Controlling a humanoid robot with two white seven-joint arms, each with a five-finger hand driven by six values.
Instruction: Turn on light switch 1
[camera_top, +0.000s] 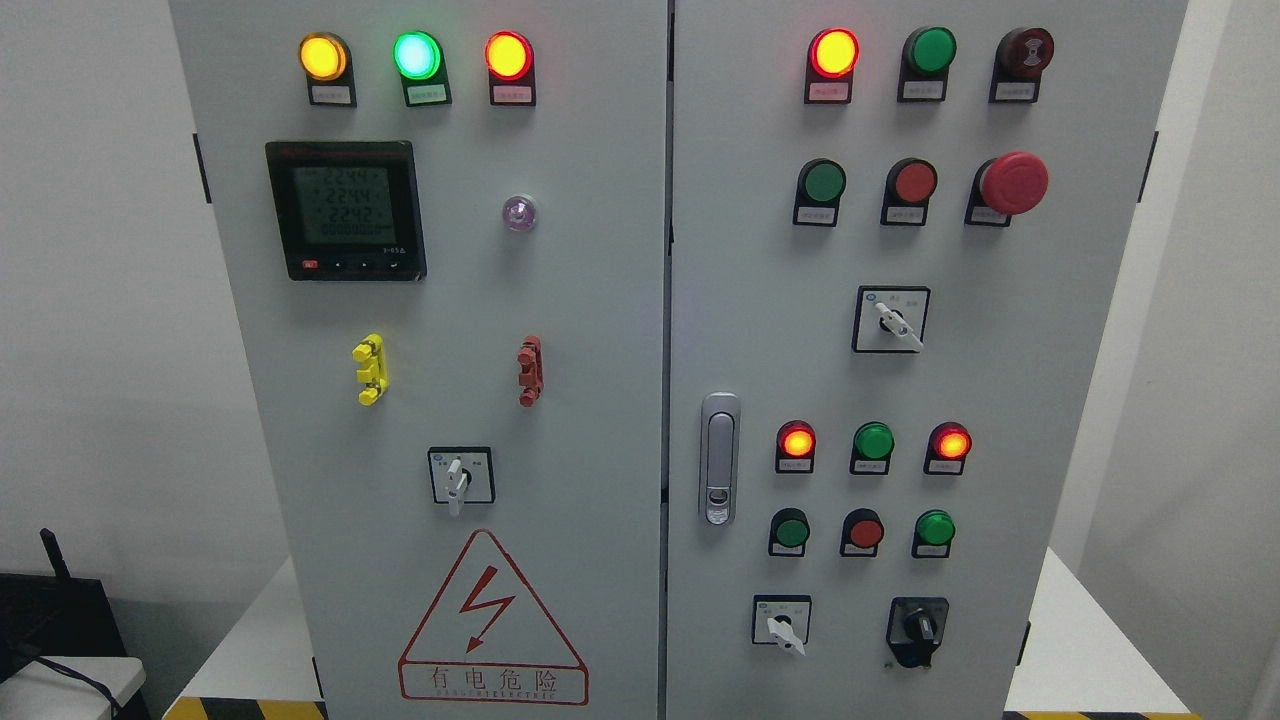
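A grey electrical cabinet (600, 300) with two doors fills the head view. The right door has a lit red lamp (833, 52) and an unlit green lamp (931, 49) at the top. Below them are a green push button (822, 181) and a red push button (913, 182). Lower down, two lit red lamps (797, 441) (950, 441) flank an unlit green lamp (873, 441). Under these sit a green button (790, 530), a red button (863, 531) and another green button (935, 528). I cannot tell which control is switch 1. Neither hand is in view.
A red emergency stop (1013, 183) sticks out at the upper right. White rotary selectors (892, 320) (781, 622) (459, 477) and a black knob (918, 628) protrude. The left door carries a digital meter (345, 210) and three lit lamps (416, 55). A door handle (719, 458) sits by the centre seam.
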